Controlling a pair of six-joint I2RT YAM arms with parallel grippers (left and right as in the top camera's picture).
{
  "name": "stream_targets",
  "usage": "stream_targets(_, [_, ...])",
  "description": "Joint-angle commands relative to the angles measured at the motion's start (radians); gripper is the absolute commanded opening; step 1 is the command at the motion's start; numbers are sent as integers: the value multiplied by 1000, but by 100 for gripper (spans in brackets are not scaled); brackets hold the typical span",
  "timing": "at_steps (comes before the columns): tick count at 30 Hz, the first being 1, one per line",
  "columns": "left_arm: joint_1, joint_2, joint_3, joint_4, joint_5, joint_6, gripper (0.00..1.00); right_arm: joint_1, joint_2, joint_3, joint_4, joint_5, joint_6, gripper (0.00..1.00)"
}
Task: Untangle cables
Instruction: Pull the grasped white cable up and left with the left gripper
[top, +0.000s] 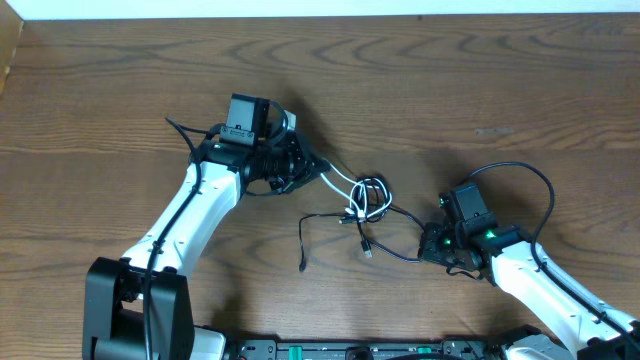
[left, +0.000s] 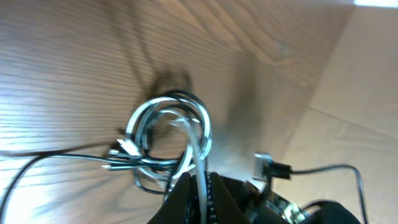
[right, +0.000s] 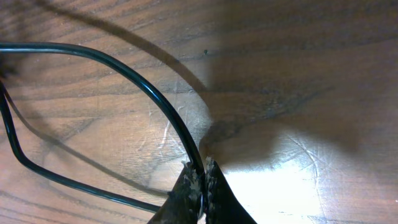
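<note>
A white cable (top: 340, 181) and a black cable (top: 330, 217) are looped together in a small coil (top: 370, 197) at the table's middle. My left gripper (top: 312, 170) is shut on the white cable (left: 200, 155), left of the coil (left: 171, 134). My right gripper (top: 432, 248) is shut on the black cable (right: 168, 118), right of the coil. The black cable's loose end (top: 302, 262) trails toward the front.
A small plug end (top: 366, 249) lies in front of the coil. The wooden table (top: 120, 90) stretches back to a white wall edge (top: 300, 8). A thicker black wire (top: 530, 180) arcs over my right arm. A plug (left: 268, 167) shows in the left wrist view.
</note>
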Motion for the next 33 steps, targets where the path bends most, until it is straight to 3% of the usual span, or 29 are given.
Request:
stream_targets(1, [6, -6, -4, -22, -138, -5, 8, -2, 3, -5, -5, 19, -12, 1])
stream_targets(4, [6, -6, -4, -33, -169, -87, 8, -2, 3, -5, -5, 19, -12, 1])
stream_targets(8, [6, -6, -4, 59, 41, -186, 8, -2, 3, -5, -4, 19, -16, 1])
stream_targets(18, [7, -6, -4, 128, 103, -86, 8, -2, 3, -5, -5, 20, -16, 1])
stream_targets(25, [35, -6, -4, 129, 188, -112, 8, -2, 3, -5, -44, 79, -14, 1])
stream_targets(28, [59, -6, -4, 128, 269, -113, 8, -3, 3, -6, -145, 238, 87, 1])
stream_targets(33, [106, -6, -4, 99, 227, -12, 8, -3, 3, -5, -239, 382, 233, 1])
